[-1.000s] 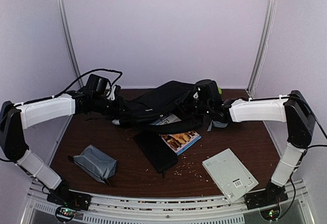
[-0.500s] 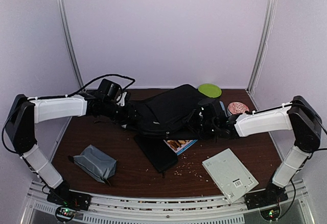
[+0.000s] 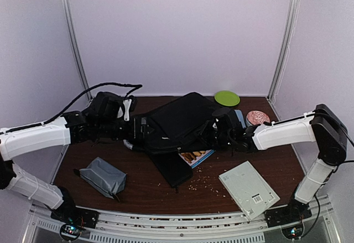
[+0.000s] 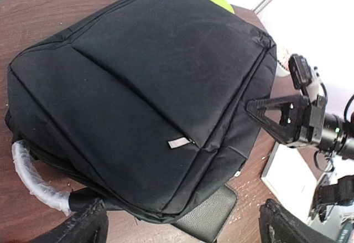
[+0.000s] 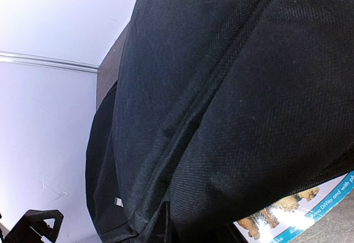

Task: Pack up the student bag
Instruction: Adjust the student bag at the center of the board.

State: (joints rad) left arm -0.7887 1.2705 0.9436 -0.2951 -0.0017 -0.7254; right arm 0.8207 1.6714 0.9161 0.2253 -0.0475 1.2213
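The student bag (image 3: 178,120), big, black and soft, lies flat across the back middle of the table. Its front panel fills the left wrist view (image 4: 144,88), and its plastic-wrapped handle (image 4: 32,177) curls at the lower left. My left gripper (image 3: 138,128) hovers at the bag's left end, open wide (image 4: 182,229), its fingers (image 4: 83,226) astride the bag's near edge without touching. My right gripper (image 3: 214,133) is at the bag's right edge, shut on a fold of its fabric. Mostly cloth (image 5: 221,115) shows in the right wrist view, where the fingers are hidden.
A flat black case (image 3: 172,166) and a picture book (image 3: 196,156) stick out from under the bag. A grey zip pouch (image 3: 103,176) lies front left and a white board (image 3: 248,189) front right. A green plate (image 3: 227,97) and a pink disc (image 3: 256,117) sit back right. Crumbs dot the table.
My left gripper opened, let go of the bag and drew back to the left. The bag, held up before, sank flat over the book and case. My right arm came down with it.
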